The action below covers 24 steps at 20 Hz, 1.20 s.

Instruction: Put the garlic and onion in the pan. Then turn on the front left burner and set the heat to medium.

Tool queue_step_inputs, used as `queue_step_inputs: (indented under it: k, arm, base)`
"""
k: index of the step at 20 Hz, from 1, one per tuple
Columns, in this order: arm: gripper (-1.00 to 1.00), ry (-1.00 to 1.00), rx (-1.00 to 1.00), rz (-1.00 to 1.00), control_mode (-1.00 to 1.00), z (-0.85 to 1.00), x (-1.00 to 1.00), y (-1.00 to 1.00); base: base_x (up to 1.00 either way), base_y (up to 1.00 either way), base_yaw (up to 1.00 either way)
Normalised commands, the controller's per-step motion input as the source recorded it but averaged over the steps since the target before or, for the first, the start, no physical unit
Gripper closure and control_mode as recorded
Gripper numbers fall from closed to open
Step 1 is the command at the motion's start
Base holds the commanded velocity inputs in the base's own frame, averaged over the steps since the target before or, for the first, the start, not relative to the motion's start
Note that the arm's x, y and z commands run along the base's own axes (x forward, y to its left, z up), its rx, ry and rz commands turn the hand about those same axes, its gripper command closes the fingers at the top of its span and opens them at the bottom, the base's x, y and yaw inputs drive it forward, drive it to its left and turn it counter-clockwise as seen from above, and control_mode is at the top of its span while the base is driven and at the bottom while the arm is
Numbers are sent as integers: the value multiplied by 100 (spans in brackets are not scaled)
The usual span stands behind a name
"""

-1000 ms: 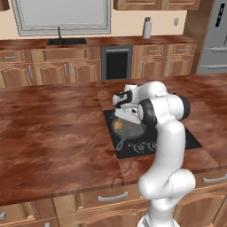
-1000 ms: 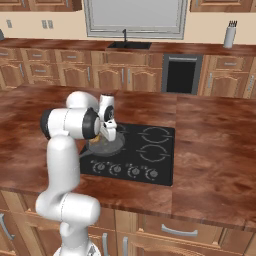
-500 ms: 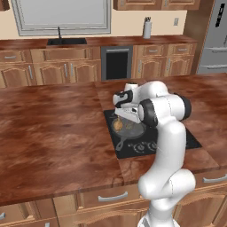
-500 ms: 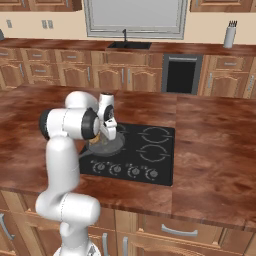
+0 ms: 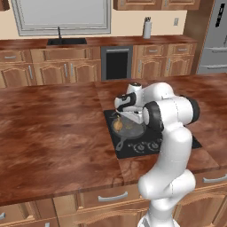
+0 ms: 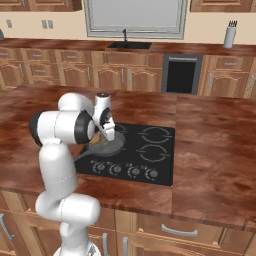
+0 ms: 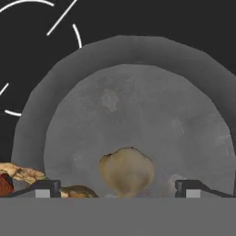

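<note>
My pincer [image 7: 117,190] hangs spread wide, holding nothing, right over the pan [image 7: 138,92] on the cooktop [image 6: 150,150], because the pale garlic [image 7: 126,171] lies on its floor between my tips, the onion [image 5: 118,125] alongside.

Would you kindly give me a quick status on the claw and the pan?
Claw open, over the pan. Garlic lying in pan between the fingertips, released. Onion in pan too. Burner step not yet done.
</note>
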Motion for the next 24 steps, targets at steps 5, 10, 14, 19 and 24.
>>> queue_step_inputs:
  k: [5, 10, 14, 19, 24]
  arm:
    - [-100, -10, 0, 0, -100, 47, -35, 0]
    - [-100, -1, 0, 0, -100, 62, -37, 0]
    - [-100, 0, 0, 0, -100, 54, -42, 0]
    - [-100, 0, 1, 0, -100, 32, -55, 0]
    - [-100, 0, 0, 0, -100, 4, -58, -1]
  base:
    - [0, 0, 0]
    - [0, 0, 0]
    - [0, 0, 0]
    - [0, 0, 0]
    - [0, 0, 0]
